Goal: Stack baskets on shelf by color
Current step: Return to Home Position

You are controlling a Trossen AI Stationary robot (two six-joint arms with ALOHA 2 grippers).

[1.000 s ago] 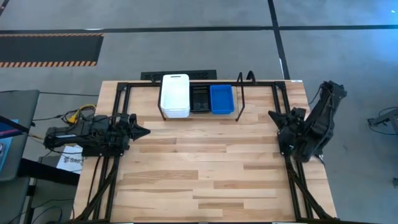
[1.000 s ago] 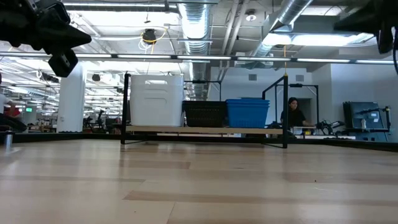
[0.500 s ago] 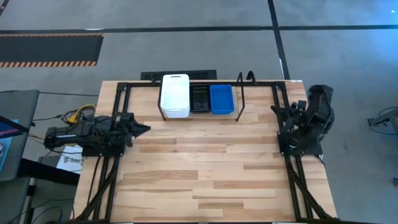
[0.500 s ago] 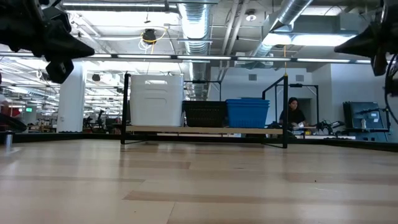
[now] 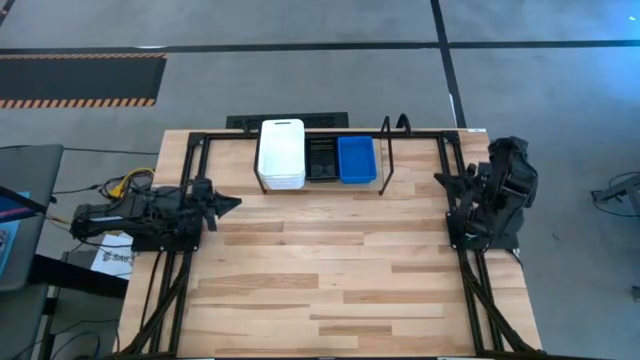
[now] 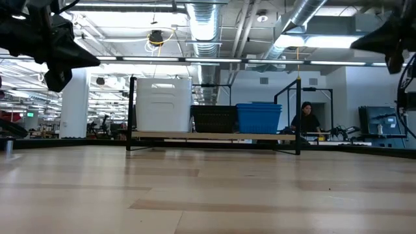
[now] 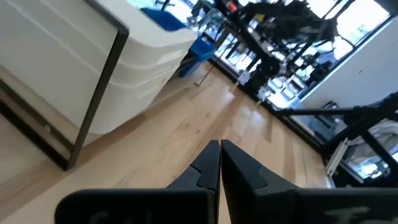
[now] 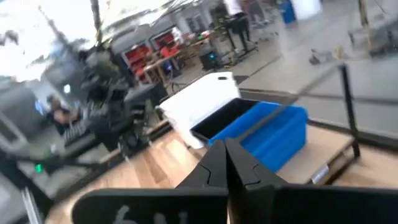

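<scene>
Table [image 5: 330, 270] seen from above, from table height and from both wrists. The shelf [image 6: 132, 117] is standing at the far edge of the table, carrying three stacks of baskets side by side. The white stack [image 5: 281, 153] is sitting at the left, the black stack [image 5: 321, 158] in the middle and the blue stack [image 5: 356, 159] at the right, each touching or just beside its neighbour. In the low view the white stack is rising tallest and the black lowest.

The left gripper [image 5: 232, 204] is hovering above the table's left side, near the white stack but apart from it. Its fingers [image 7: 239, 163] are pressing together at the tips and holding nothing. The right gripper [image 5: 441, 179] is hanging over the table's right edge, well apart from the blue stack. Its fingers [image 8: 208, 163] are likewise meeting, with nothing between them.

A person [image 6: 305, 118] is sitting in the room beyond the table.
</scene>
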